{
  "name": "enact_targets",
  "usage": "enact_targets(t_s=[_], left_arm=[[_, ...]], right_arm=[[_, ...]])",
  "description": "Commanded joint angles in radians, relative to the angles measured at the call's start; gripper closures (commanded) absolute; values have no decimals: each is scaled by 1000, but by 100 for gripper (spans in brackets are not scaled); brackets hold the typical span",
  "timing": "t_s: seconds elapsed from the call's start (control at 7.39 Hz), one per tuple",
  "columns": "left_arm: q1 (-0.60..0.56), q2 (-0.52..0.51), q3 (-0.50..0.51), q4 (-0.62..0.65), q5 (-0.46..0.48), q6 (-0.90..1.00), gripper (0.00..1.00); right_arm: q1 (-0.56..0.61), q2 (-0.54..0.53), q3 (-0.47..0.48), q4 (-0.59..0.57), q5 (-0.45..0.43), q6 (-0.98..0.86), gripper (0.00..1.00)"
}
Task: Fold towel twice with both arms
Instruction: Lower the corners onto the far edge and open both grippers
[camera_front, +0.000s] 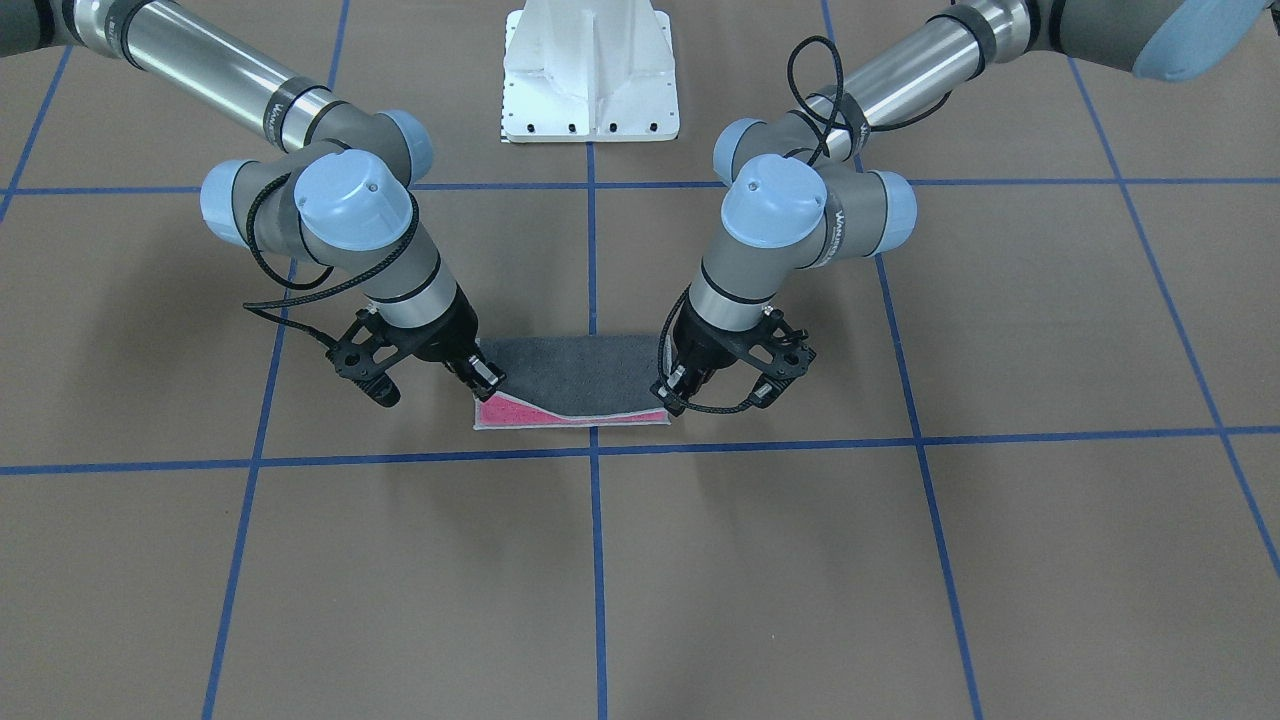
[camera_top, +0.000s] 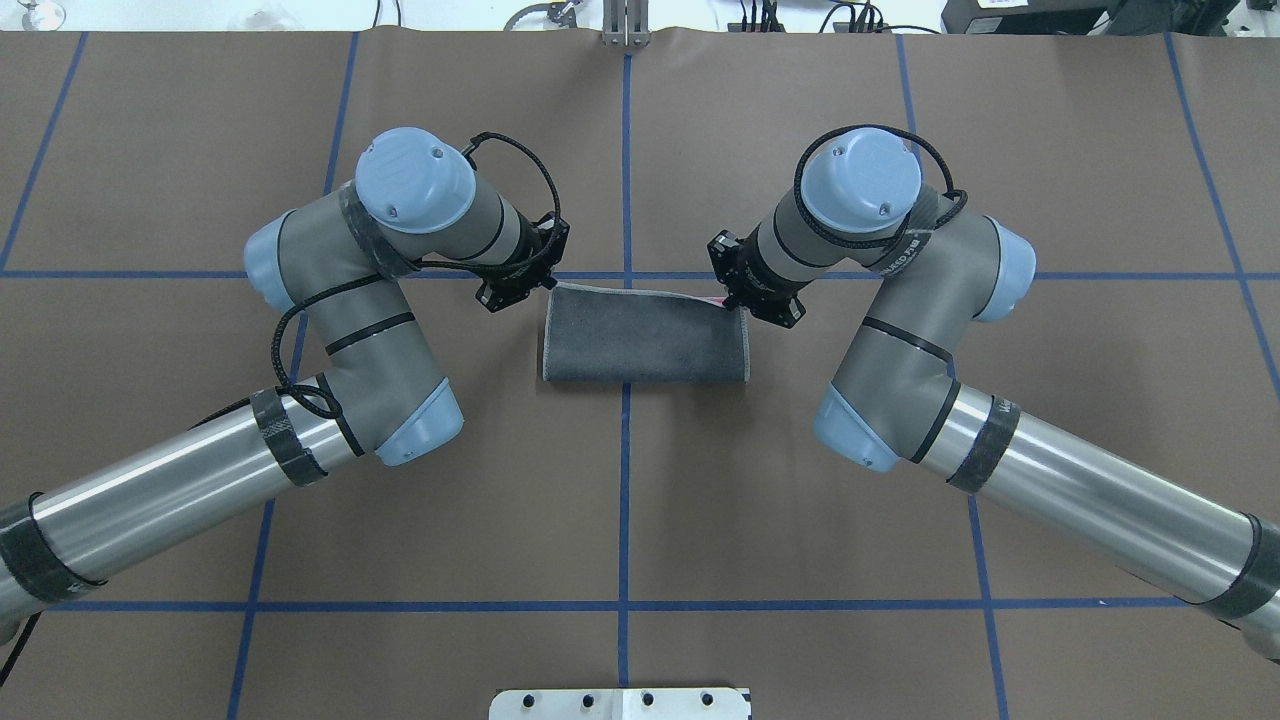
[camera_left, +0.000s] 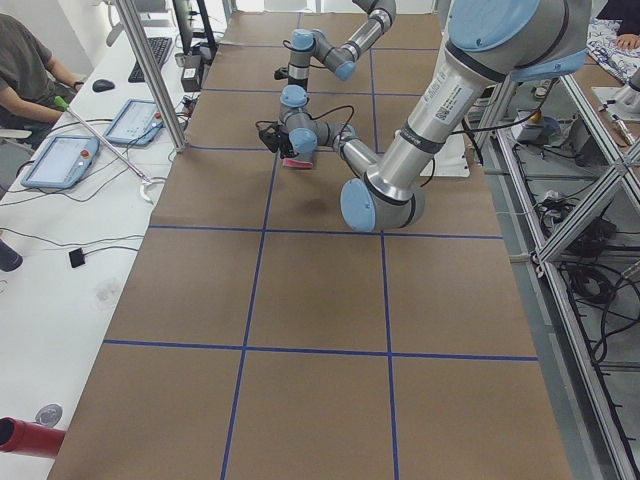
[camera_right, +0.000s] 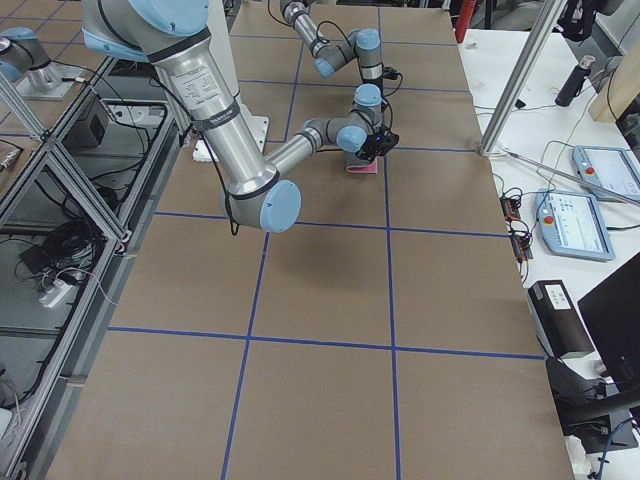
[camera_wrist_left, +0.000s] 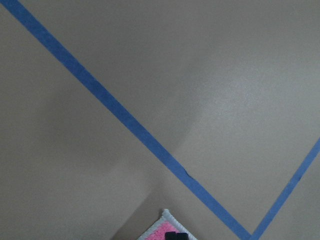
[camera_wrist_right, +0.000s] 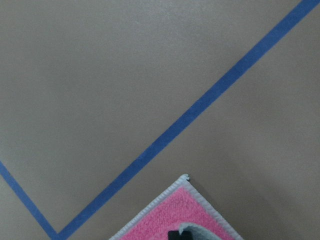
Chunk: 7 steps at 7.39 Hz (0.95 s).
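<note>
Towel: lay grey-over-pink between the grippers.
Right gripper: was clamped on a flap corner.
Left gripper: was clamped on a towel corner.

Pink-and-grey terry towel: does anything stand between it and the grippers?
Nothing visible does. The left gripper and right gripper grip corners of the pink-and-grey terry towel; bare brown table lies around it.
</note>
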Motion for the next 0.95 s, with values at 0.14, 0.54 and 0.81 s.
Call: enact_targets(t_s=[0.14,0.54,0.81], left_arm=[[-4,0,2,0,0,3,37],[-13,-2,0,0,0,2,22],[-31,-21,-1,0,-3,0,22]], right_arm=[[0,3,0,0,-1,0,52],[0,0,12,3,1,8,45],[-21,-50,76,3,6,47,46]])
